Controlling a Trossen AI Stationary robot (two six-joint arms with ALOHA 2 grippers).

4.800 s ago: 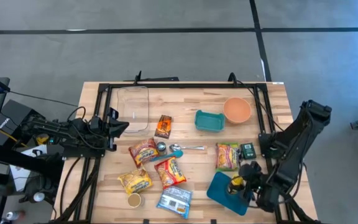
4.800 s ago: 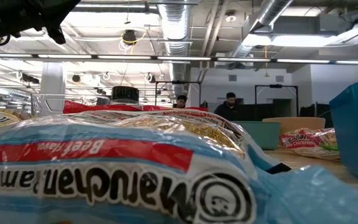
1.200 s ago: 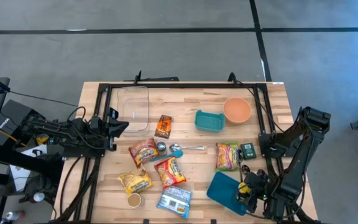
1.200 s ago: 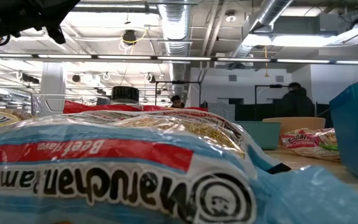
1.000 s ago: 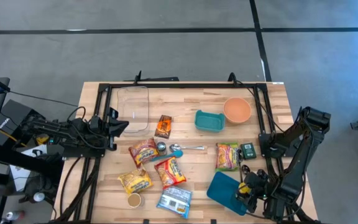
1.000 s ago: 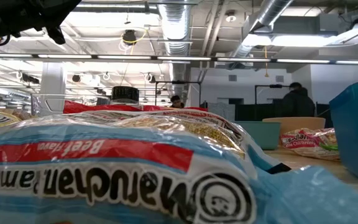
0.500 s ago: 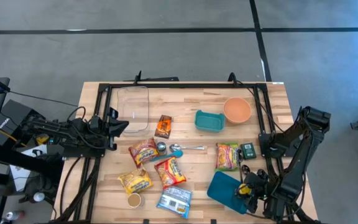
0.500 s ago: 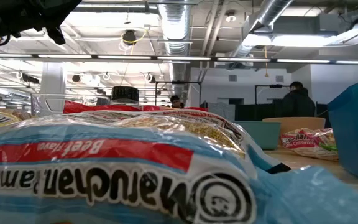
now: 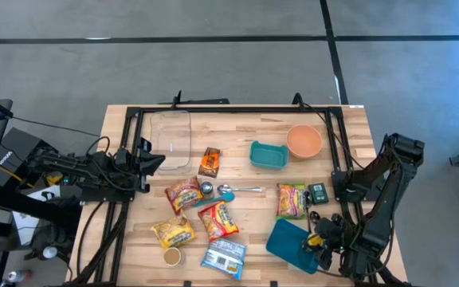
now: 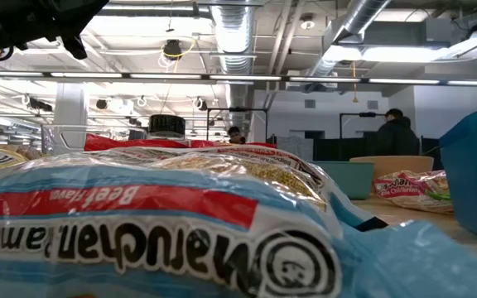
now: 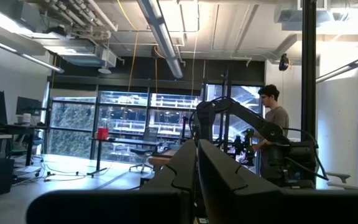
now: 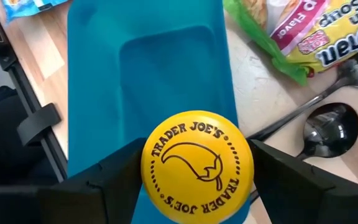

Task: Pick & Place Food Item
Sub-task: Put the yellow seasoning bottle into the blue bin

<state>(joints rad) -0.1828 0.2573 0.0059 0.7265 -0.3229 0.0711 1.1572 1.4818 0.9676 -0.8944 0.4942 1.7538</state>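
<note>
High view: my right hand (image 9: 319, 241) is down at the desk's (image 9: 237, 127) near right corner, over the right end of the teal tray (image 9: 287, 243), with a yellow-lidded jar (image 9: 315, 241) between its fingers. My left hand (image 9: 151, 162) waits at the desk's left edge beside the clear container (image 9: 171, 138); fingers pressed together. Spread over the desk: orange bowl (image 9: 304, 141) and teal dish (image 9: 268, 155) toward the far right, green noodle packet (image 9: 291, 199) just far of the tray, red ramen packets (image 9: 185, 194) around the middle, blue ramen packet (image 9: 224, 257) at the near edge.

Low view: blue ramen packet (image 10: 156, 232) fills the foreground, teal tray (image 10: 474, 178) wall at the right, a person (image 10: 394, 132) standing in the room behind. My left hand shows, dark, at the upper left corner.

Left wrist view: my left hand's fingers (image 11: 225, 180) sit shut, no gap, nothing in them. A person (image 11: 275, 124) stands in the room beyond.

Right wrist view: right hand (image 12: 197, 171) clamps the yellow-lidded jar (image 12: 197, 165), fingers on both sides of the lid. Teal tray (image 12: 166, 68) lies right under it; a spoon (image 12: 328, 127) and the green noodle packet (image 12: 303, 31) lie on the desk beside the tray.
</note>
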